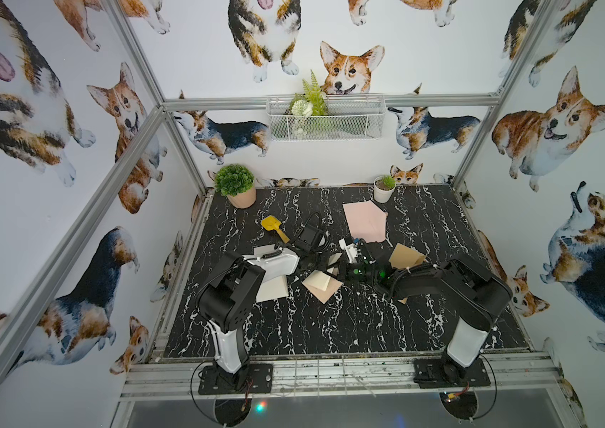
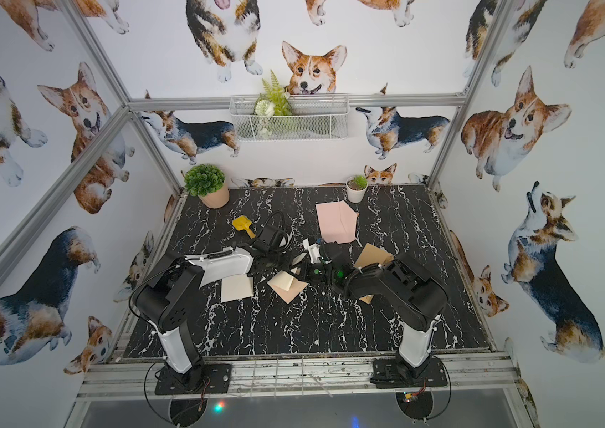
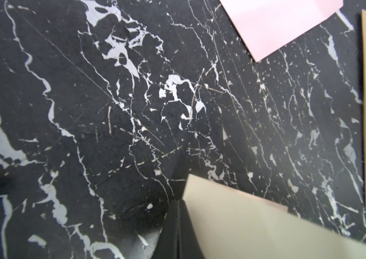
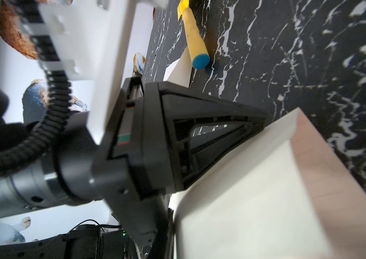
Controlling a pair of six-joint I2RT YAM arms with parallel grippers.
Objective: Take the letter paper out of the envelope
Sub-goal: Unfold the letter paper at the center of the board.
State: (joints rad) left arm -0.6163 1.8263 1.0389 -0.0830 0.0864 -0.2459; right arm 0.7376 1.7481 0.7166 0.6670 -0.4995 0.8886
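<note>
Table (image 1: 330,333) centre: letter paper (image 1: 316,281) sticks partway from peach envelope (image 1: 326,295). L gripper (image 4: 263,122) pinches its cream corner; R gripper (image 1: 335,272) pressed shut, catch unclear. We reckon: light, floppy, slick, so grip near edge, pull flat.

both top views look down from high on the whole table (image 1: 330,326), which each wrist view sees from close.

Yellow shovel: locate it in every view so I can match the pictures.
In a top view: yellow shovel lies back-left, in front of the bushy potted plant.
In a top view: the shovel, same spot.
Left wrist: not in it.
Right wrist: mostly handle, blue cap showing, beside a cream sheet.
Shared landmark: black marble tabletop.
</note>
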